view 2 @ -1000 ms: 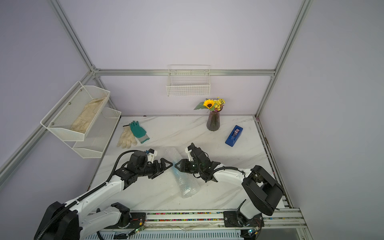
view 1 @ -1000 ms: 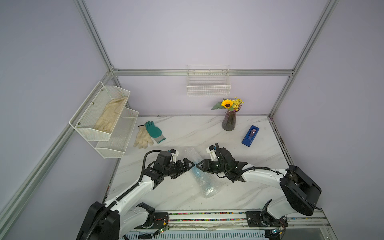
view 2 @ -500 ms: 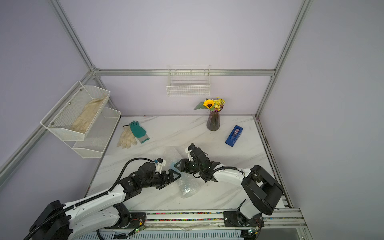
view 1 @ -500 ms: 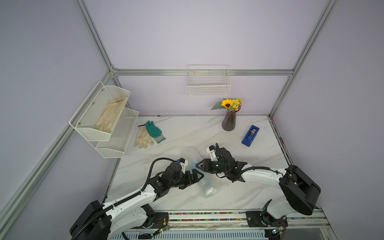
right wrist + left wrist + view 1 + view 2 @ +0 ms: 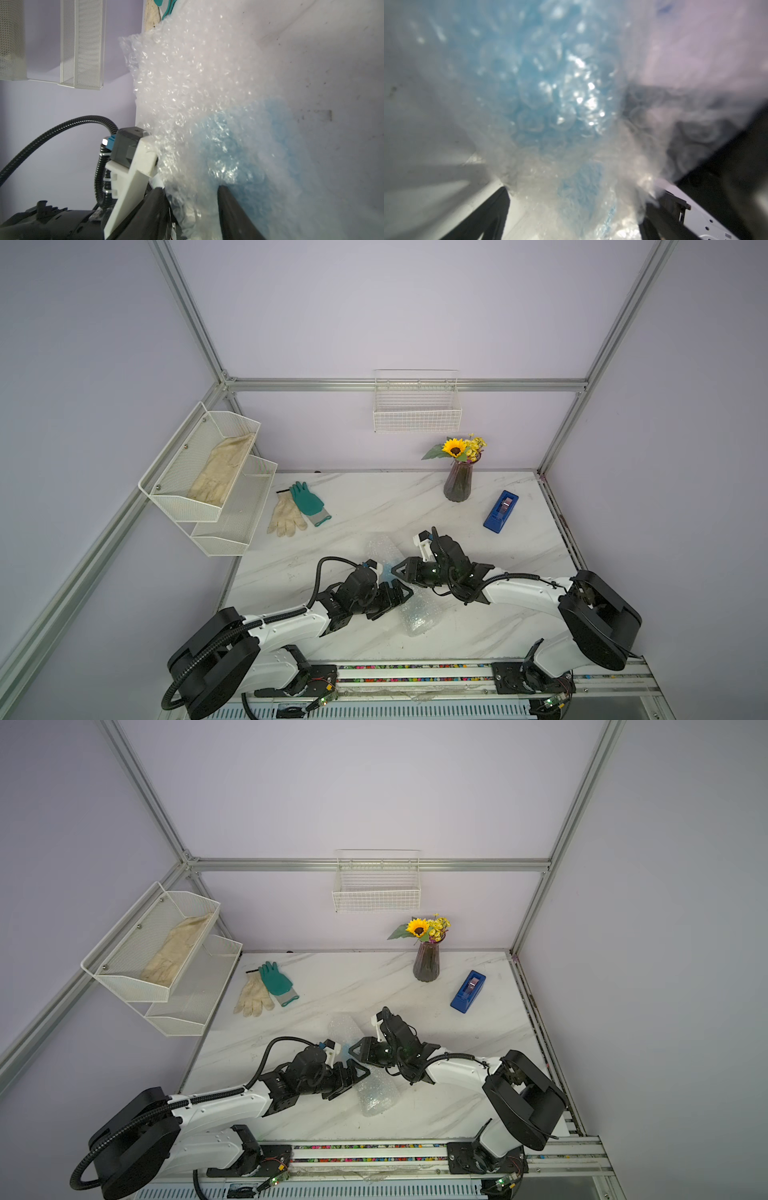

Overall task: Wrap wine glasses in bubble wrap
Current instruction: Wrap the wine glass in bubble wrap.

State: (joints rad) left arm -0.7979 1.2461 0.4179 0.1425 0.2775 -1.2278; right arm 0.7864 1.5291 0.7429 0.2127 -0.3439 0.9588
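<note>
Nearest you, at the end of the scene farthest from the vase [image 5: 458, 485], the bubble wrap [image 5: 417, 614] finishes in a loose tube lying flat on the worktop [image 5: 457, 643]. That end looks hollow, soft and springy, so it would likely crush and slide rather than give you a hold. A little closer to the vase, the left pincer [image 5: 580, 195] stands spread wide with the roll between its fingers [image 5: 492, 209], and you cannot tell whether they press on it yet. The goblet [image 5: 546, 93] shows pale blue through the film there, lying inside the roll and well short of the vase. It looks like thin glass, fragile, and smooth under slick film, so expect it to slip lengthwise if you squeeze the round bowl. Closer again to the vase, the right pincer [image 5: 191, 190] is clenched on bunched wrap, with blue showing beside one finger. Take hold there, over the hard body, not on empty film. The flap of wrap nearest the vase lies free and will probably spring open unless pinned.
</note>
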